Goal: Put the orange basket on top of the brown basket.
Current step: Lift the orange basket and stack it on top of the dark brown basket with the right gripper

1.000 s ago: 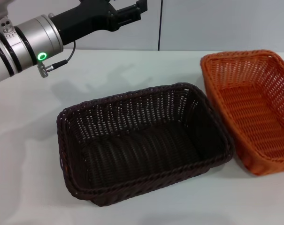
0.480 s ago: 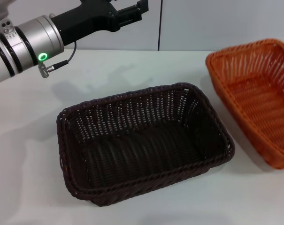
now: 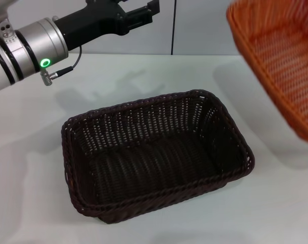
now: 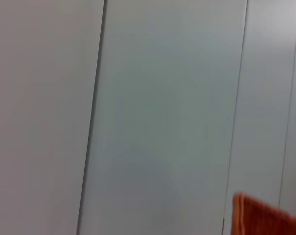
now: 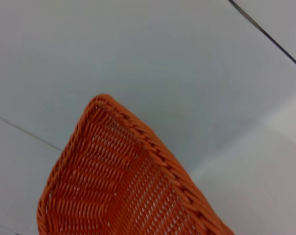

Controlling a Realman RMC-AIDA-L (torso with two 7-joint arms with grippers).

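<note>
one orange basket [image 3: 281, 61] tilted above brown basket [image 3: 154, 152]

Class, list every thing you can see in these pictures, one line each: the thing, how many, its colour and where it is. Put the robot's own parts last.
orange basket: one, bright orange, tilted, lifted off the table at the right, beyond the brown basket's right end.
brown basket: one, very dark brown, resting on the table in the middle, holding nothing.
table: one, white, under the brown basket.
wall: pale grey panels behind the table.
left gripper: one, black, raised at the upper left above the table's far edge.
</note>
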